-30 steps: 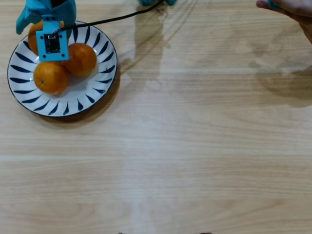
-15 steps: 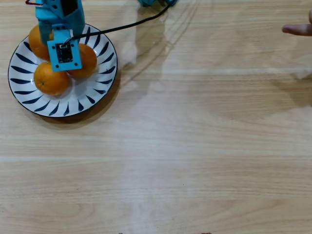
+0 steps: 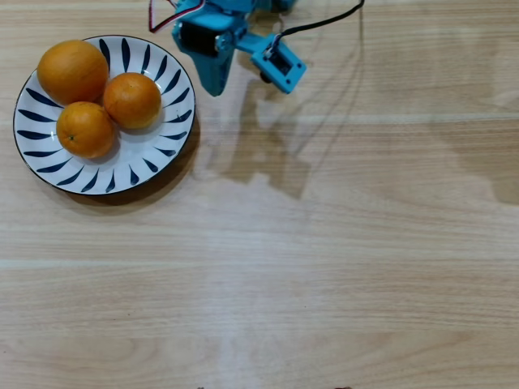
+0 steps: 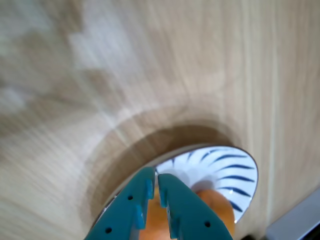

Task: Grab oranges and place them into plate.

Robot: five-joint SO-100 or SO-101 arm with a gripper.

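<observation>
At upper left of the overhead view, the plate (image 3: 49,166) sits on the wooden worktop (image 3: 324,267) with all three oranges (image 3: 73,70) (image 3: 85,129) (image 3: 131,100) resting in it, bunched together toward its upper half. Just right of the plate, at top centre, hangs the teal end effector (image 3: 215,85), clear of the fruit. From the wrist view, its fingers (image 4: 172,200) stand nearly together with only a thin gap, gripping nothing, beside the plate (image 4: 240,175) and an orange (image 4: 217,202) at lower right
</observation>
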